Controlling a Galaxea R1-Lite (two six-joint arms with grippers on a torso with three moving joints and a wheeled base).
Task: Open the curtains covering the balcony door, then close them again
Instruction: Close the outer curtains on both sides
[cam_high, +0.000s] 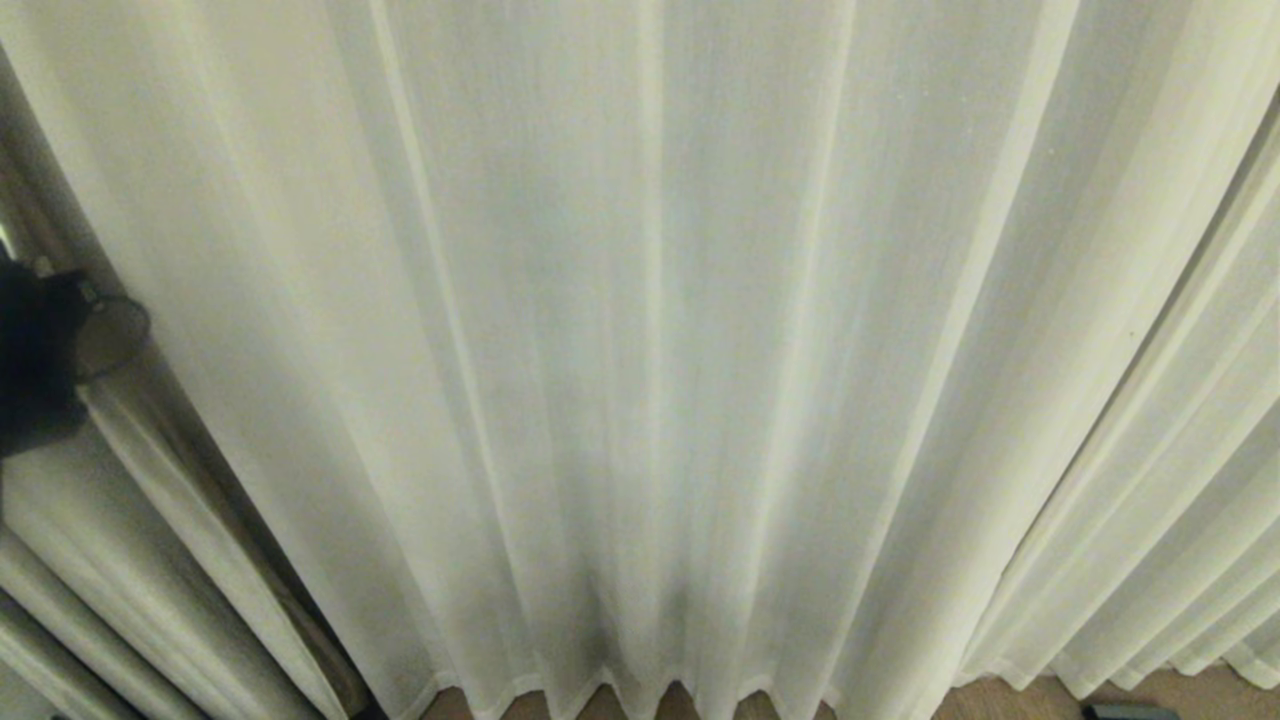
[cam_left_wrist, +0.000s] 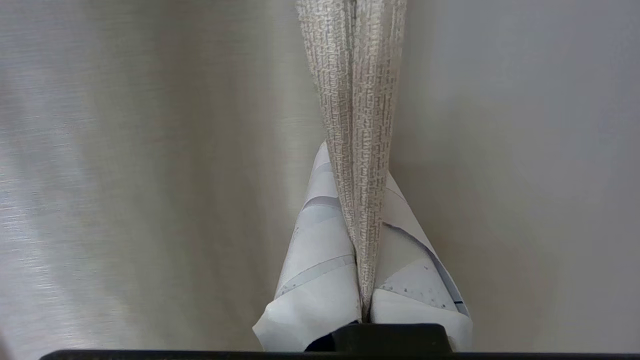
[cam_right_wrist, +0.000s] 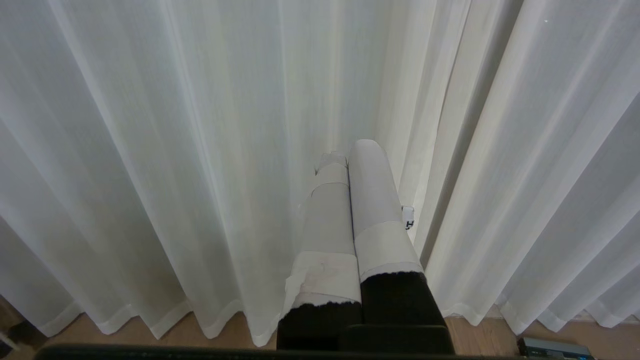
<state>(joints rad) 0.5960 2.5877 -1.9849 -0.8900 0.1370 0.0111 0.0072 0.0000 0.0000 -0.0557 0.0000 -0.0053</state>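
The cream-white pleated curtains (cam_high: 640, 350) fill the head view down to their wavy hem. The balcony door is hidden behind them. My left arm (cam_high: 40, 370) shows as a dark shape at the far left edge, against the gap between the two panels. In the left wrist view my left gripper (cam_left_wrist: 357, 165) is shut on a narrow fold of woven curtain fabric (cam_left_wrist: 360, 75), pinched between its white-taped fingers (cam_left_wrist: 315, 240). My right gripper (cam_right_wrist: 350, 150) hangs low in front of the curtains (cam_right_wrist: 150, 150), its taped fingers pressed together with nothing between them.
A strip of wooden floor (cam_high: 1000, 700) shows under the hem. A small dark flat object (cam_high: 1130, 711) lies on it at the lower right, also seen beside the right gripper as a dark box (cam_right_wrist: 555, 346). A dark sliver (cam_high: 260, 560) runs between the panels at lower left.
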